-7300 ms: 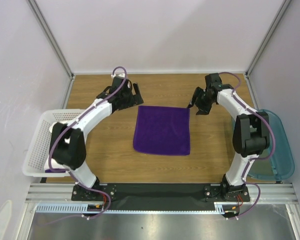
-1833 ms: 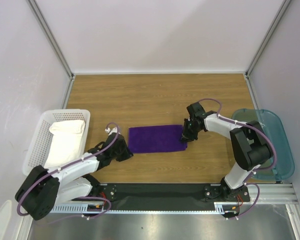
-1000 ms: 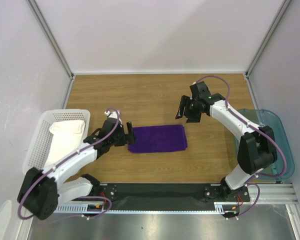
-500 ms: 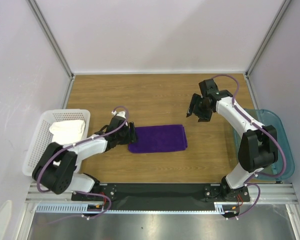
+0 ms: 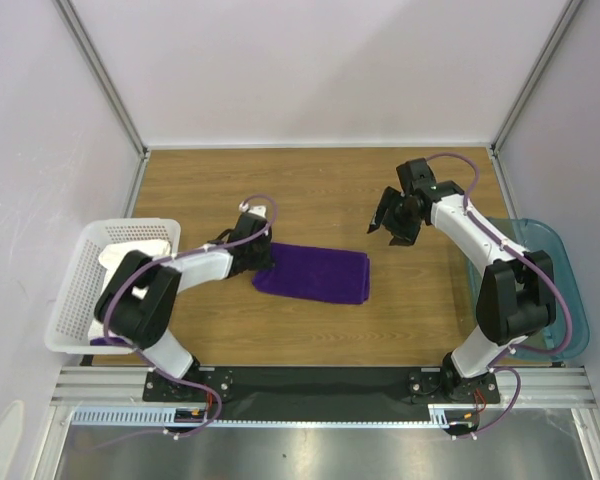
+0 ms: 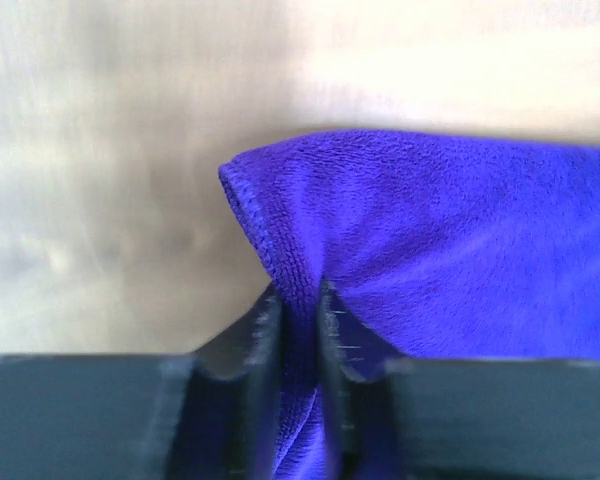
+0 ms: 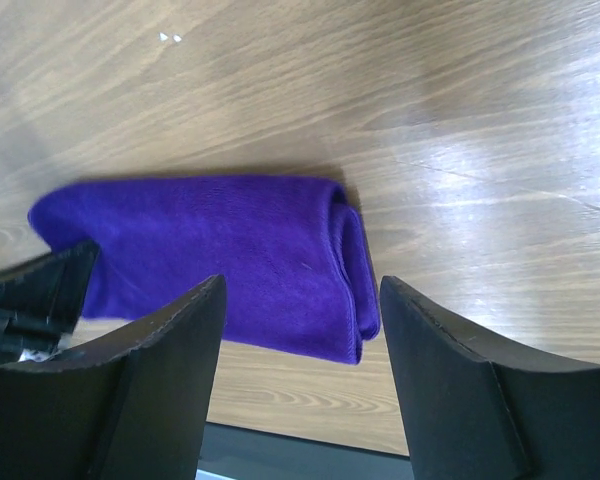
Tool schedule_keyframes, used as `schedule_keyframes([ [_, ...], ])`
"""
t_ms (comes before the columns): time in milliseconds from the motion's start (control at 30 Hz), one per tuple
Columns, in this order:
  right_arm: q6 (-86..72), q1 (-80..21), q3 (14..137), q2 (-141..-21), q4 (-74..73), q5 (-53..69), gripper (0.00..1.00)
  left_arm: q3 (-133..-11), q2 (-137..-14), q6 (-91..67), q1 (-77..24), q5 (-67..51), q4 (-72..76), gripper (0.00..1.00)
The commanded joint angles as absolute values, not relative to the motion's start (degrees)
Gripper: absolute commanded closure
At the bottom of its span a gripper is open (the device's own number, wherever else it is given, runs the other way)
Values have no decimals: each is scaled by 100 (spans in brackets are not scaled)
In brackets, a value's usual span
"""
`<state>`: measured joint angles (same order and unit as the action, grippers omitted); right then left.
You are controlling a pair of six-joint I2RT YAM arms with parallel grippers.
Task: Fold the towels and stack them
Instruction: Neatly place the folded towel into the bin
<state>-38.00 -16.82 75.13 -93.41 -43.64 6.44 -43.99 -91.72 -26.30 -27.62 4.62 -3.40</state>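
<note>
On the wooden bench (image 5: pixel 320 190), pinches the folded purple towel (image 5: pixel 315 274) by its left edge in the left gripper (image 6: pixel 298 300), hangs the right gripper (image 5: pixel 392 222) open and empty, probably needs next a drag toward the back left.

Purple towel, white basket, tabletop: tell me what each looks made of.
The purple towel: soft, fuzzy cloth, likely microfibre or terry; fine looped nap and stitched hem show. The white basket: apparently rigid plastic, perforated walls. The tabletop: wood-grain surface with slight sheen, possibly laminate rather than solid wood.
</note>
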Motion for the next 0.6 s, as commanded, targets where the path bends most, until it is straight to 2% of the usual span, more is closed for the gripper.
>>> schedule_keyframes([
  [0, -4069, -1679, 7673, -9123, -4175, 817, 31, -5296, -9798, -1681, -2689, 984, -914, 82],
  [100, -4166, -1705, 7673, -9141, -4069, 870, 31, -5982, -10414, -1275, -2611, 993, -1168, 93],
  [267, -4105, -1696, 7778, -9289, -4034, 756, 31, -7108, -11239, -1230, -2146, 818, -1572, 100],
  [533, -4061, -1591, 8375, -9860, -3920, 808, 31, -9541, -12427, -1993, -680, 167, -2231, 100],
  [567, -4061, -1600, 8437, -9931, -3920, 817, 31, -9545, -12541, -2108, -538, 167, -2302, 100],
])
